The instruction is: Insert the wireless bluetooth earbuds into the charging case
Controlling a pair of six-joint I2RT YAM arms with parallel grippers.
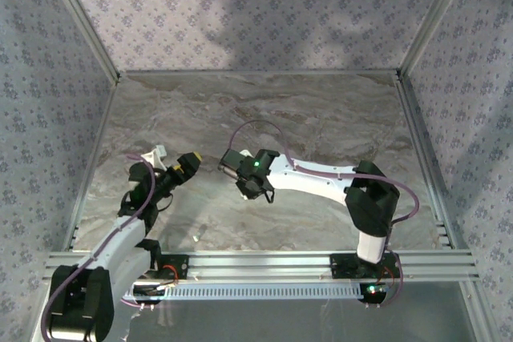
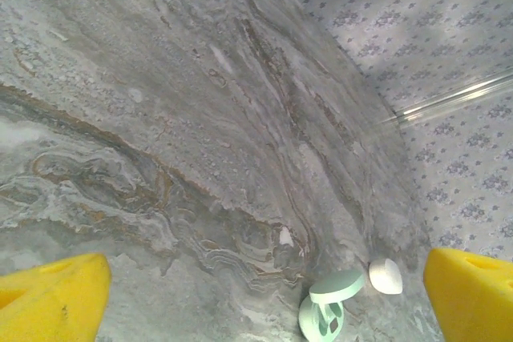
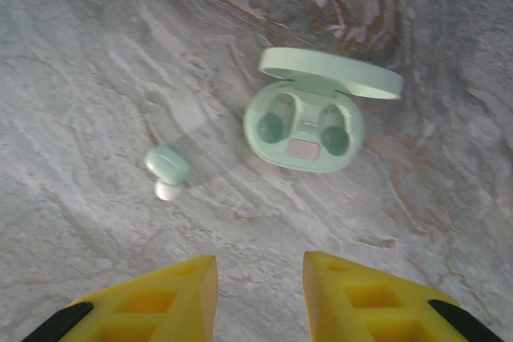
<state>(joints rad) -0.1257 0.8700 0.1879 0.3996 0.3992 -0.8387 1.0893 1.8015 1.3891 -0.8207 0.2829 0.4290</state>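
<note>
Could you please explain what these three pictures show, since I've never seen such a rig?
These are two robot arms bolted at the near edge of a marble-patterned table. One picture looks down from above and behind; the other two come from a camera on each wrist, so the yellow blocks are that arm's own fingers. The left gripper is wide open and empty, with a white pebble-like piece on the table ahead. The right gripper is open, holding nothing; before it lie an open mint charging case and one loose mint earbud beside it.

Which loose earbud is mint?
The earbud lying left of the open case in the right wrist view; the white piece beside the lid is not an earbud.
</note>
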